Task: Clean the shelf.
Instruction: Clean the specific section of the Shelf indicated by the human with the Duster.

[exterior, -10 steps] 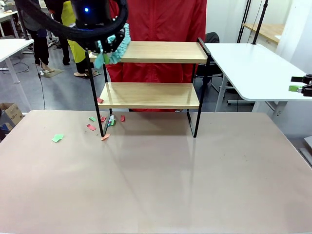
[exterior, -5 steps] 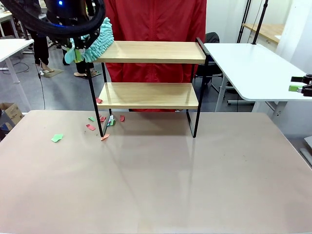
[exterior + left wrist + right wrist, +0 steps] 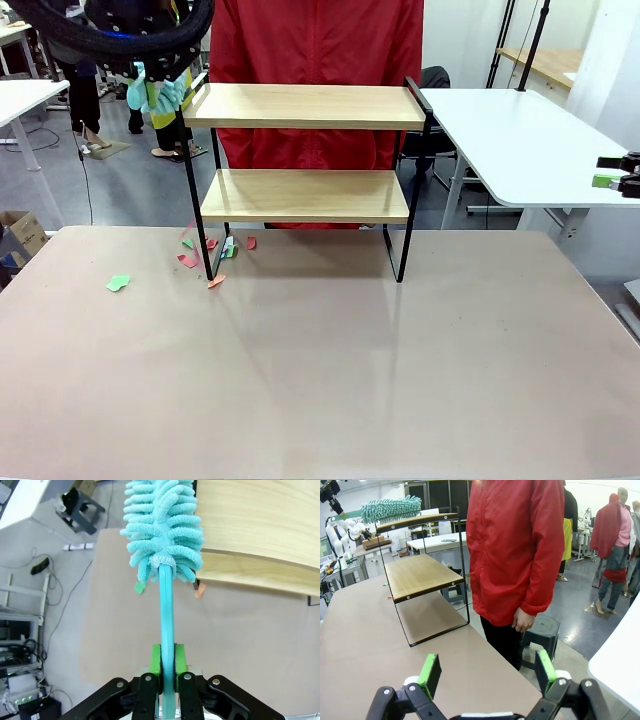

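The shelf [image 3: 320,105] stood at the far side of the table [image 3: 320,380], just in front of a person in a red jacket [image 3: 320,40], and both of its wooden boards looked bare. The left gripper [image 3: 167,652] was pinched narrow on the teal handle of a fluffy duster [image 3: 162,525], whose head hung just beside the left end of the top board. The right gripper [image 3: 487,671] gaped wide and empty, well off to the right. Coloured paper scraps [image 3: 188,260] lay on the table around the shelf's near left leg. By my judgement, the lower board called for a flat, light pass. The duster should enter from the left under the top board and brush outward, without nudging the thin black frame.
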`<state>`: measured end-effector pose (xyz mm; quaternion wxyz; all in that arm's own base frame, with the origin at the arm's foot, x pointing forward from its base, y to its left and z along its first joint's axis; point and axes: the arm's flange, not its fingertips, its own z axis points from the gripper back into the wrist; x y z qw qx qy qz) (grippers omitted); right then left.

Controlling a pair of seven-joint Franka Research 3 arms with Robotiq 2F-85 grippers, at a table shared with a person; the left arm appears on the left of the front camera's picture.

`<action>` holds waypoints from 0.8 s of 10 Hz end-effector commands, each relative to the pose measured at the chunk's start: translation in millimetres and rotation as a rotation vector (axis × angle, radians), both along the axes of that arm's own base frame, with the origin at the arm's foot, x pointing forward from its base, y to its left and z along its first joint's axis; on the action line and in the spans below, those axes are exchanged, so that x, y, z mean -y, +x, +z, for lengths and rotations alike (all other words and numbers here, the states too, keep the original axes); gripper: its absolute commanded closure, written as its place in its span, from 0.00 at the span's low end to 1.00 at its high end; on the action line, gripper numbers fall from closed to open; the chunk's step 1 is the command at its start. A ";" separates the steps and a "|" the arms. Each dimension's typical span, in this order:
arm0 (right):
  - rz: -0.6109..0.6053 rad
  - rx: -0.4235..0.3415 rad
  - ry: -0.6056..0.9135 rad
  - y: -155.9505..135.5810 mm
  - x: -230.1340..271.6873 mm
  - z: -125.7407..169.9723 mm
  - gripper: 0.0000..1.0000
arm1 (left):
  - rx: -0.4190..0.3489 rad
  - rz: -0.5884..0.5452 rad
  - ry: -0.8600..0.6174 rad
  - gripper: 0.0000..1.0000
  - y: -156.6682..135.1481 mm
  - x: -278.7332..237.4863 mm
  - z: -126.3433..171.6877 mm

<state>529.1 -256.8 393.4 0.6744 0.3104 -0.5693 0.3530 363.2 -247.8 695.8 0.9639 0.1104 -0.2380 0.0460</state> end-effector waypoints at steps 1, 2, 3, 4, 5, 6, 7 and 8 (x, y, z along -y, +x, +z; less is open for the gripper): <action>-0.011 -0.013 -0.012 0.9 -3.6 6.9 0.00 | 0.051 -0.010 -0.008 0.87 -4.7 -4.6 0.7; -0.011 -0.013 -0.012 0.9 -3.6 6.9 0.00 | 0.065 -0.034 -0.027 0.87 -6.5 -5.0 3.0; -0.011 -0.013 -0.012 0.9 -3.6 6.9 0.00 | 0.083 -0.060 -0.046 0.87 -9.5 -6.3 6.1; -0.011 -0.013 -0.012 0.9 -3.6 6.9 0.00 | 0.098 -0.120 -0.074 0.87 -14.0 -8.4 9.7; -0.011 -0.013 -0.012 0.9 -3.6 6.9 0.00 | 0.117 -0.173 -0.093 0.87 -19.6 -12.6 13.7; -0.011 -0.013 -0.012 0.9 -3.6 6.9 0.00 | 0.134 -0.261 -0.132 0.87 -25.6 -19.6 18.0; -0.011 -0.013 -0.012 0.9 -3.6 6.9 0.00 | 0.131 -0.345 -0.154 0.87 -33.3 -29.8 21.9; -0.011 -0.013 -0.012 0.9 -3.6 6.9 0.00 | 0.128 -0.438 -0.182 0.87 -40.5 -40.2 24.6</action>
